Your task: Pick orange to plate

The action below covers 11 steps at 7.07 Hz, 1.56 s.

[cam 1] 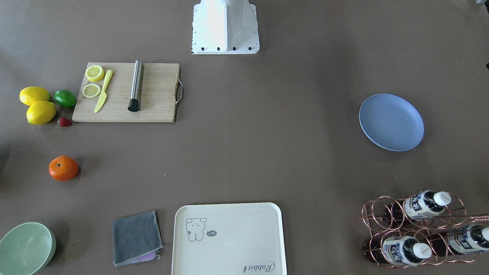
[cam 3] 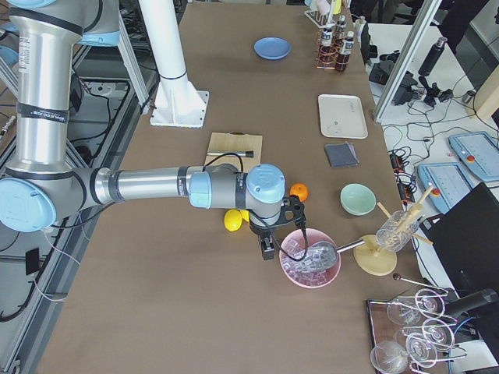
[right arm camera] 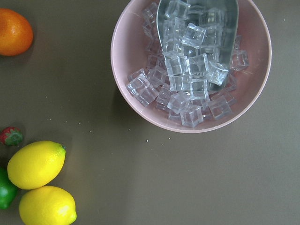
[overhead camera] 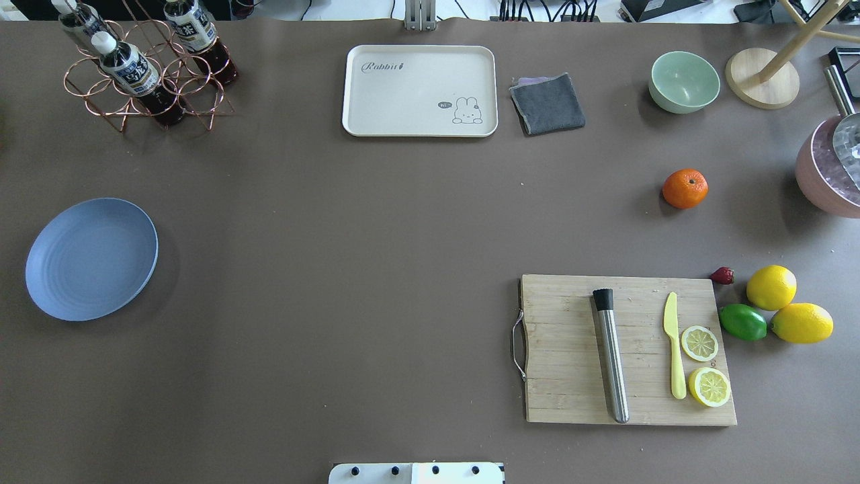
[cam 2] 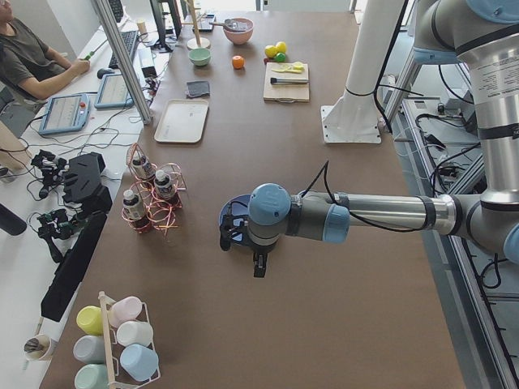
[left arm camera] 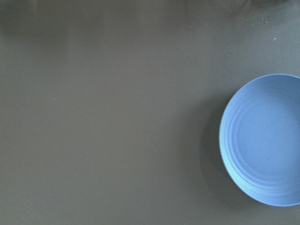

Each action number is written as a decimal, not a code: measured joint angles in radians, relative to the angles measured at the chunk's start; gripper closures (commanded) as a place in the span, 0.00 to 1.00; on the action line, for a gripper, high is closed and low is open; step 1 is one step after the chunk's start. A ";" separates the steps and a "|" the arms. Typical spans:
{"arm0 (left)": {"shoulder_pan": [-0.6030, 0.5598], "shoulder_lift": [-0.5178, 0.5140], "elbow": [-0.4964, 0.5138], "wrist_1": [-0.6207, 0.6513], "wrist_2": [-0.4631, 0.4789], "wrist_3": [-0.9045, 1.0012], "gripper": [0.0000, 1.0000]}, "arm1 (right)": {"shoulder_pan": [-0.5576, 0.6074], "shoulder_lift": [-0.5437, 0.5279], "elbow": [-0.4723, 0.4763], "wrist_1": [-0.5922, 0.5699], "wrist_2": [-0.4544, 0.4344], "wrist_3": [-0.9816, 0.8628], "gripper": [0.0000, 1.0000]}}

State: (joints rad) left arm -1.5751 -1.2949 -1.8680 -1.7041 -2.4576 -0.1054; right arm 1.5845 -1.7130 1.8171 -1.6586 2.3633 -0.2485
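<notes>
Hovering by the pink bowl (right arm camera: 260, 89), the right pincer (cam 3: 269, 246), whose opening I cannot tell, must first reach the untouched orange (overhead camera: 684, 188).

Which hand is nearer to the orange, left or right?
Right. The right hand hangs near the orange, by the ice bowl; the left hand is by the plate, far from it.

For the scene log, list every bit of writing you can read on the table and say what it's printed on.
"Rabbit": script word printed in one corner of the cream tray.
Speech bubble beside the bunny drawing on that tray: holds small marks, too small to read.
Bottle labels: dark characters on white, too blurred to read.
No other readable text shows.
</notes>
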 measured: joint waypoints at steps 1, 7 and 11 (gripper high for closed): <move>0.002 -0.005 0.003 -0.003 0.004 0.001 0.02 | -0.001 0.001 -0.002 -0.002 -0.011 0.000 0.00; 0.021 0.004 0.048 -0.079 0.046 0.004 0.02 | -0.006 -0.002 -0.019 0.001 -0.023 0.010 0.00; 0.027 -0.007 0.031 -0.017 0.087 0.104 0.02 | -0.006 0.001 -0.044 0.003 -0.040 0.016 0.00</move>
State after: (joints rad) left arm -1.5480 -1.3022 -1.8367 -1.7216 -2.3710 -0.0017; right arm 1.5785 -1.7120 1.7732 -1.6560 2.3234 -0.2328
